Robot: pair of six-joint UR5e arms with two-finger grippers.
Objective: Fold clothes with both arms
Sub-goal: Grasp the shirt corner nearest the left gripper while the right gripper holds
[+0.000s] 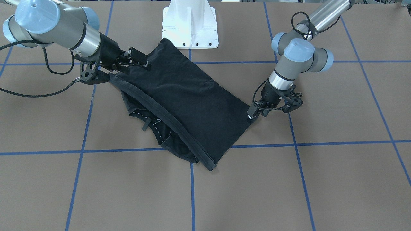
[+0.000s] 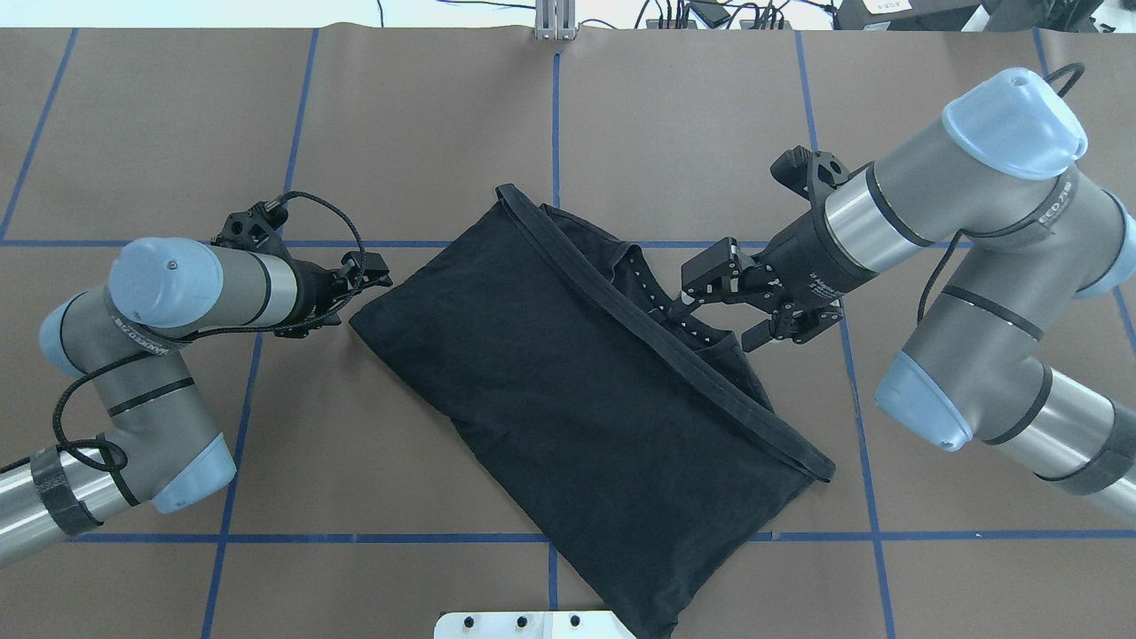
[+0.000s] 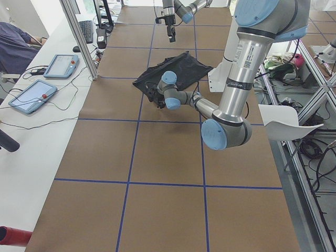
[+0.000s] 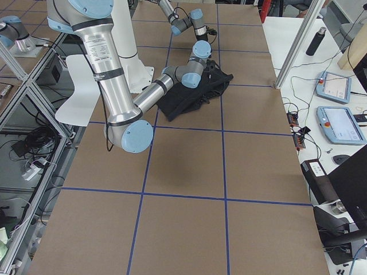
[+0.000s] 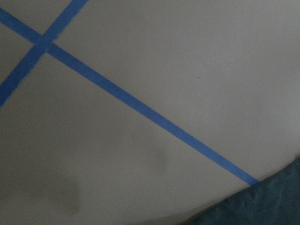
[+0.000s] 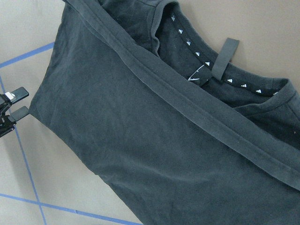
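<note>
Shirt lies folded on the bench. Left gripper, ten o'clock, is wide apart and empty. Right gripper, two o'clock, is wide apart and empty.

Item: T-shirt, folded, lying askew at the middle of the table, its near corner reaching the pedestal at the robot's edge. Left gripper just beside the shirt's left corner, low over the table. Right gripper at the shirt's right side, above the collar.
</note>
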